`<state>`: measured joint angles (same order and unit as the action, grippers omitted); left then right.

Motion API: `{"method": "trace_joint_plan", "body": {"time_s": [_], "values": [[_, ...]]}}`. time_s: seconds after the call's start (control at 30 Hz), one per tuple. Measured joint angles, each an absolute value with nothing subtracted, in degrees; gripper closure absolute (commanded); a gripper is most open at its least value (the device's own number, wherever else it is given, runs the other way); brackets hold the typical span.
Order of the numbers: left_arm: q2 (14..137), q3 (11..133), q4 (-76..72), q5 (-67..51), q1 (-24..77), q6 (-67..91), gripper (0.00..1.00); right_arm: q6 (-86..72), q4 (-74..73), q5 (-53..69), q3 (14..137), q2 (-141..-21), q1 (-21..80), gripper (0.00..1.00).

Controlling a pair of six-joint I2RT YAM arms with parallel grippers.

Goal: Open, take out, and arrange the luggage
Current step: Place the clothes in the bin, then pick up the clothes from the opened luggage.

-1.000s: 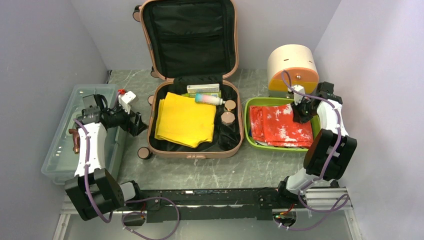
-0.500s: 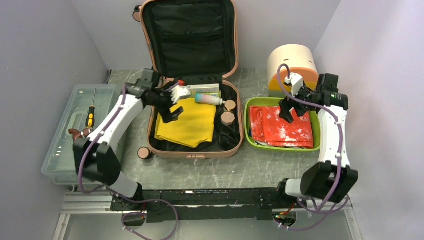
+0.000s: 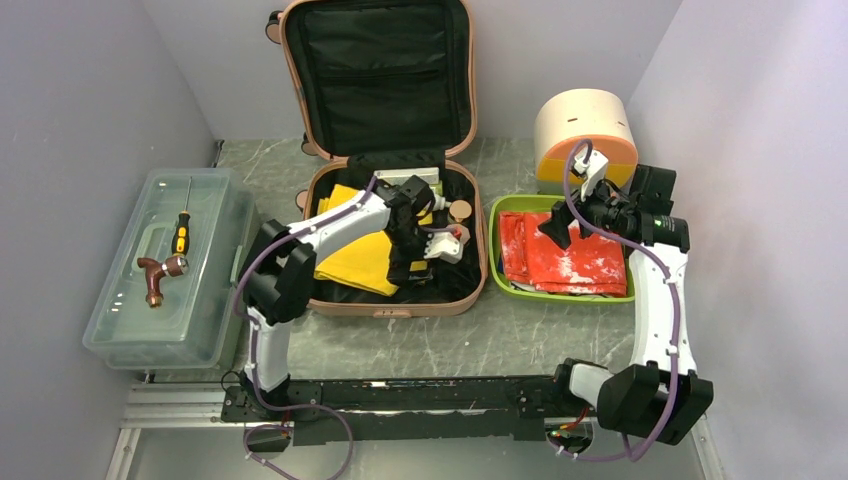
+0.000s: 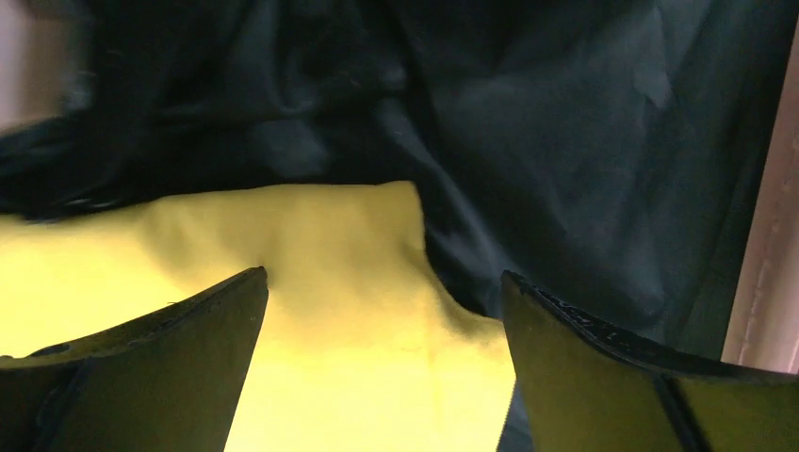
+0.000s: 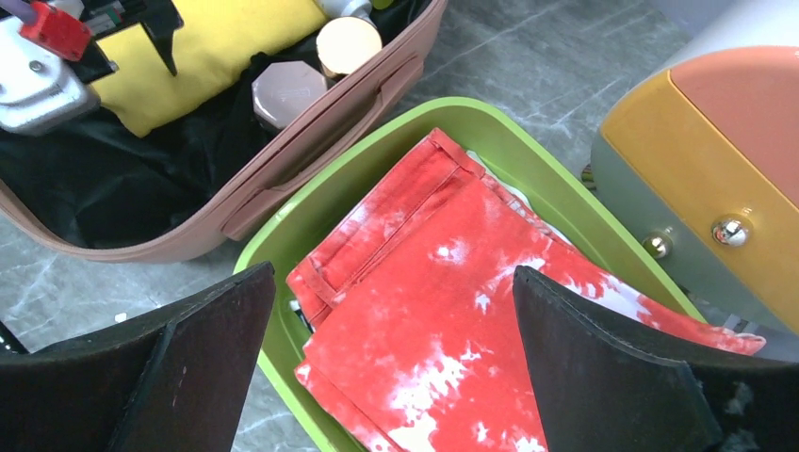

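The salmon-pink luggage (image 3: pixel 385 303) lies open mid-table, its black-lined lid (image 3: pixel 378 70) leaning on the back wall. A folded yellow cloth (image 3: pixel 350 262) lies in its left half. My left gripper (image 3: pixel 415 268) is down inside the case, open, with its fingers straddling the cloth's right edge (image 4: pixel 367 358) over the black lining (image 4: pixel 565 141); nothing is gripped. My right gripper (image 3: pixel 553 228) hangs open above a red-and-white cloth (image 5: pixel 443 311) lying in the lime-green tray (image 5: pixel 415 108). In the wrist views both grippers, left (image 4: pixel 382 278) and right (image 5: pixel 392 271), show a wide gap.
A round jar (image 3: pixel 460 210) and an octagonal one (image 5: pixel 283 94) sit in the case's right half. A clear bin (image 3: pixel 120 320) at the left carries a screwdriver (image 3: pixel 181 235) and a brown tool (image 3: pixel 160 272). A white-and-orange round box (image 3: pixel 585 135) stands behind the tray.
My left arm has swung from the clear bin across into the case, down onto the yellow cloth. My right gripper has opened and risen over the red cloth.
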<state>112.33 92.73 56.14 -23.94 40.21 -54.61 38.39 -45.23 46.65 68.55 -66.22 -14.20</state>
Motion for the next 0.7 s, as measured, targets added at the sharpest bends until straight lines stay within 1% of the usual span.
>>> {"method": "trace_joint_plan", "body": {"time_s": [0.1, 0.27, 0.33, 0.37, 0.4, 0.5, 0.6, 0.63, 0.67, 0.7], "values": [[114.72, 92.97, 59.29, -25.39, 40.21, -56.4, 0.01, 37.23, -43.44, 46.87, 66.87, -65.23, -14.2, 0.0], [114.96, 93.43, 59.9, -25.54, 40.49, -56.69, 0.01, 35.88, -41.6, 46.87, 65.54, -64.9, -14.2, 0.0], [114.8, 92.14, 57.98, -23.7, 41.39, -56.36, 0.05, 35.53, -41.12, 47.05, 65.39, -64.9, -14.2, 0.0], [114.54, 91.18, 56.47, -22.28, 41.93, -56.07, 0.1, 35.44, -40.77, 47.09, 65.23, -64.9, -14.2, 0.0], [114.26, 90.21, 54.89, -20.6, 42.63, -55.81, 0.17, 35.33, -40.56, 47.09, 65.1, -64.9, -14.2, 0.0], [113.91, 88.27, 50.46, -15.77, 44.29, -54.83, 0.43, 34.81, -39.72, 47.13, 64.36, -64.9, -14.2, 0.0], [113.82, 87.7, 47.48, -13.08, 44.73, -53.43, 0.74, 34.37, -39.62, 48.31, 64.12, -64.93, -14.2, 0.0], [113.71, 87.61, 46.7, -12.38, 44.69, -53.39, 0.89, 34.39, -39.75, 49.19, 64.12, -64.93, -14.2, 0.0], [113.3, 87.37, 46.0, -12.05, 44.6, -53.1, 0.96, 34.35, -39.97, 50.19, 64.14, -64.93, -14.04, 0.0], [112.71, 87.13, 45.89, -11.99, 44.58, -52.53, 1.0, 34.15, -40.12, 50.81, 64.18, -65.01, -13.78, 0.0]]}}
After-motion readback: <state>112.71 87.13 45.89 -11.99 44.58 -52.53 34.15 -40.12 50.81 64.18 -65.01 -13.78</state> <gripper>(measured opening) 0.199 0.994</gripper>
